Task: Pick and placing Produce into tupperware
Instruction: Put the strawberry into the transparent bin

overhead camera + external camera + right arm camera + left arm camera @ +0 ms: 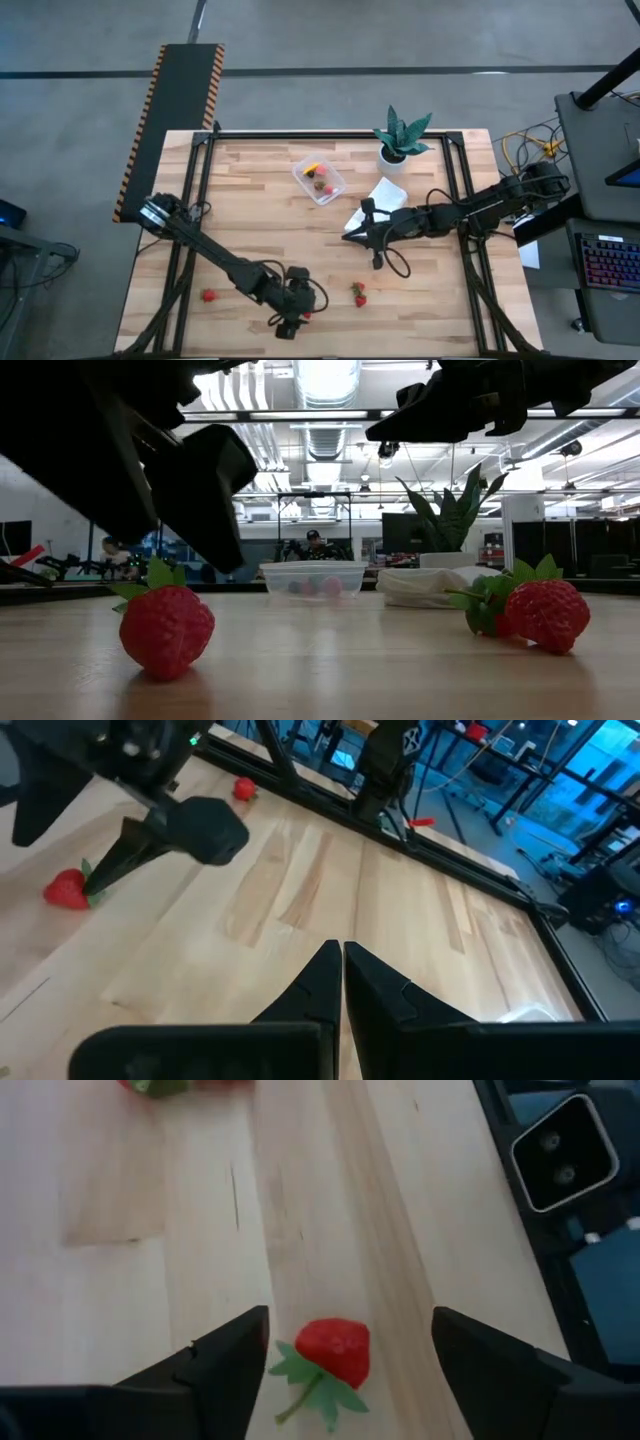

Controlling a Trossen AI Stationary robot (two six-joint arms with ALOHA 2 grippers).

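The left end effector (350,1355) hangs low over the wooden surface (250,210) with its two fingers spread wide. A red strawberry (335,1352) with a green top lies on the surface right between those fingers, touching neither one. More strawberries (359,293) lie just off to its side, and one more strawberry (208,295) lies on its other side. The tupperware (319,179) sits well away from it, far across the surface, with a few fruit pieces inside. The right end effector (352,235) hangs near a white cloth (380,200), its fingers pressed together and holding nothing.
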